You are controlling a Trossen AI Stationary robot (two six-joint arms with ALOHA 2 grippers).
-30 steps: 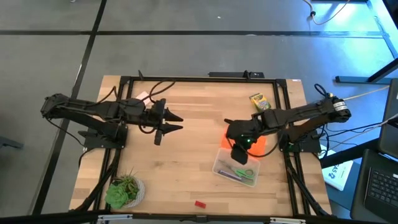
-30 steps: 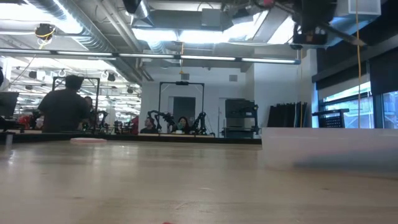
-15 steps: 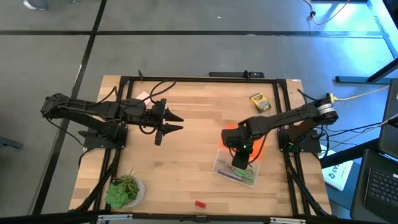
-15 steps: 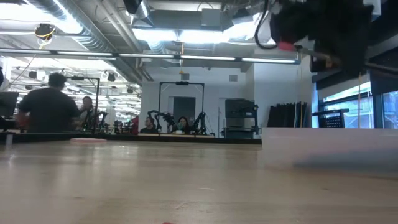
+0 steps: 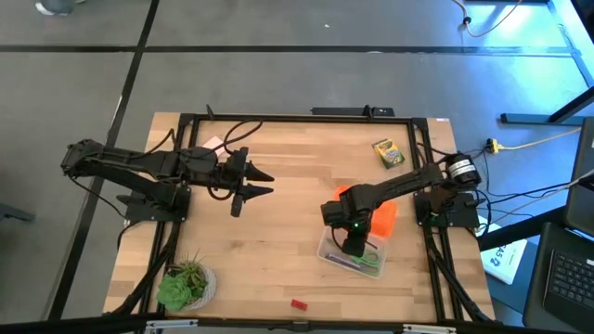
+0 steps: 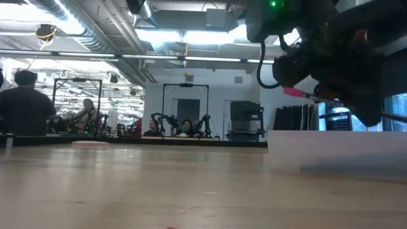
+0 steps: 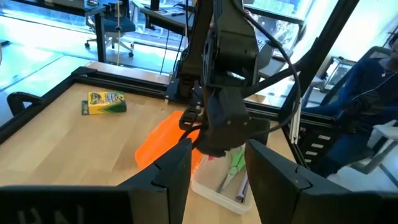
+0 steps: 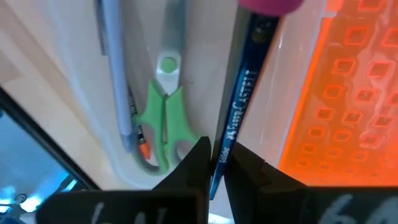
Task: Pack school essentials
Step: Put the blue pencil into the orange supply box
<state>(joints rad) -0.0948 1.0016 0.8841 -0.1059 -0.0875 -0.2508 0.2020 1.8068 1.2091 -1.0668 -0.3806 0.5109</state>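
Note:
My right gripper (image 5: 351,243) hangs over the clear plastic box (image 5: 353,252) and is shut on a dark blue pencil (image 8: 239,106) with a pink eraser end (image 6: 292,91). Green-handled scissors (image 8: 163,124) and a purple pen (image 8: 115,81) lie flat on the box's floor. The yellow-green crayon box (image 5: 388,153) lies on the table near the far right corner, and the small red eraser (image 5: 298,303) sits by the near edge. My left gripper (image 5: 252,183) waits open over the table's left half. I cannot make out a note pad. My right gripper pinches the pencil's dark blue shaft (image 8: 219,152) between its two fingers (image 8: 198,163). The pencil runs forward past the fingertips, its pink eraser end (image 8: 268,5) farthest out. It is lifted clear, above the box floor and beside the scissors.
The orange perforated lid (image 5: 376,215) lies on the table against the box's far side. A green potted plant (image 5: 186,283) stands at the near left corner. A black frame rail (image 5: 278,118) borders the table. Bare wood lies between the two arms.
My right gripper has moved down and toward the near edge, from above the orange lid to over the clear box, with the pencil still in it. In the low view it has dropped well into the picture.

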